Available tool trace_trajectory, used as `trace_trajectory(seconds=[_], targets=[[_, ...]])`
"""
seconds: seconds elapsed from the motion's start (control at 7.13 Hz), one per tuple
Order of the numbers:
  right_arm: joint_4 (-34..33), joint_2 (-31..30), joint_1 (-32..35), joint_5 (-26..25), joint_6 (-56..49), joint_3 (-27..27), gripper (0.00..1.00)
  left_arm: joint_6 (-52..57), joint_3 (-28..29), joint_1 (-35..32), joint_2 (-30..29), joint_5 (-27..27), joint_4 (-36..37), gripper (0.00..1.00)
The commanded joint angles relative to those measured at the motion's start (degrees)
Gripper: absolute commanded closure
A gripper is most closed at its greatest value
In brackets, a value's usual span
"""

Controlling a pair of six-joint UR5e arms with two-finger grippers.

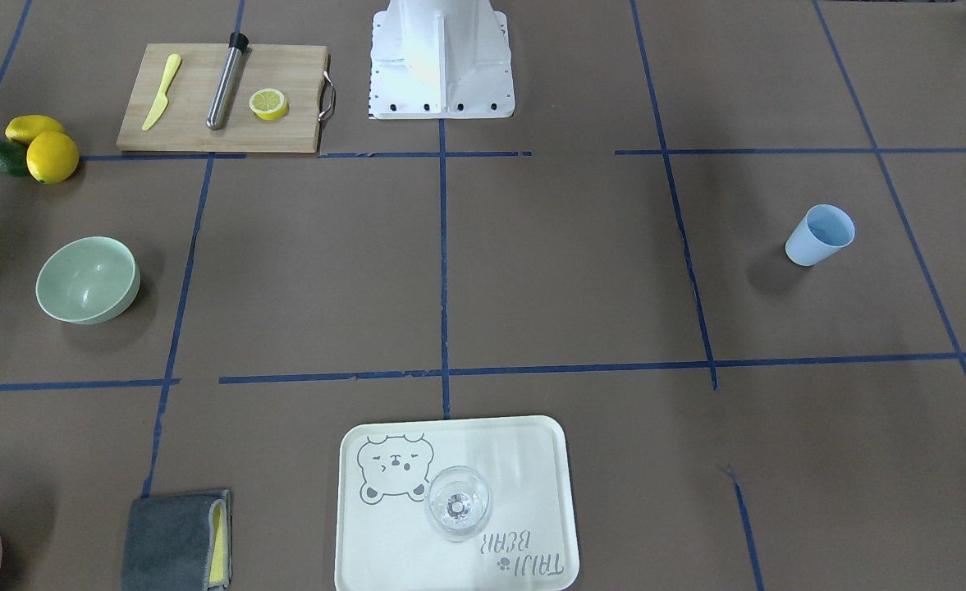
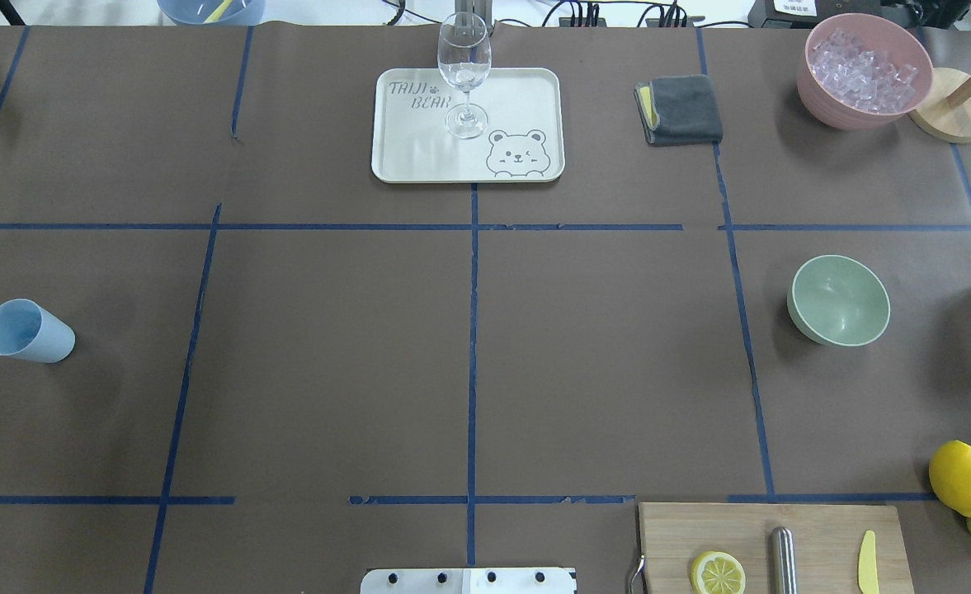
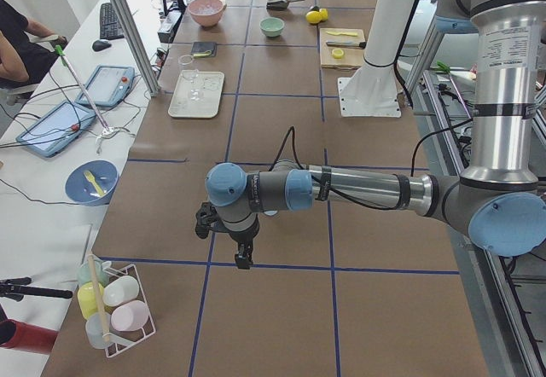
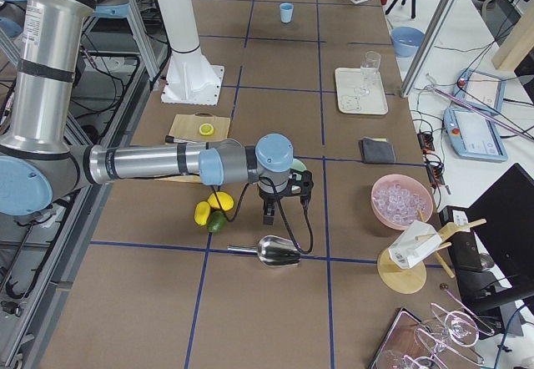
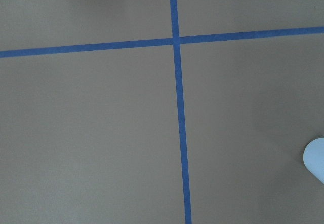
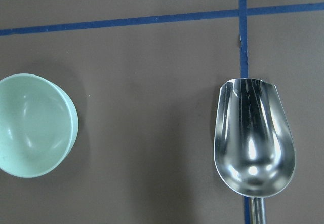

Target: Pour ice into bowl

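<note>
Ice (image 2: 863,66) is heaped in the pink tub (image 2: 815,99) at the far right corner. The bowl (image 2: 838,299) sits upright and mouth up near the table's right edge; it's round, so no long axis. A metal scoop (image 6: 253,138) lies nearby, handle toward the robot's side. The right gripper (image 4: 270,217) hangs by the bowl and the left gripper (image 3: 242,259) is over bare table. Can't tell if either claw is open or closed.

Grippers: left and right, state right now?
Left gripper: cannot tell; only a side view shows it.
Right gripper: cannot tell; only a side view shows it.
</note>
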Motion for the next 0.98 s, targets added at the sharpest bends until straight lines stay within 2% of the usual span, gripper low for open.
trace_trajectory(seconds=[0.0, 0.42, 0.84], targets=[[4.82, 0.18, -0.01, -0.96, 2.22, -0.89, 0.00, 0.66, -0.21, 0.04, -0.23, 0.08, -0.51, 0.00], [4.57, 1.68, -0.10, -5.97, 1.95, -0.80, 0.00, 0.76, -1.88, 0.13, -0.23, -1.84, -1.91, 0.00], [5.27, 1.68, -0.19, -4.84, 1.86, -0.72, 0.00, 0.85, -3.02, 0.57, 0.04, -1.76, -4.90, 0.00]])
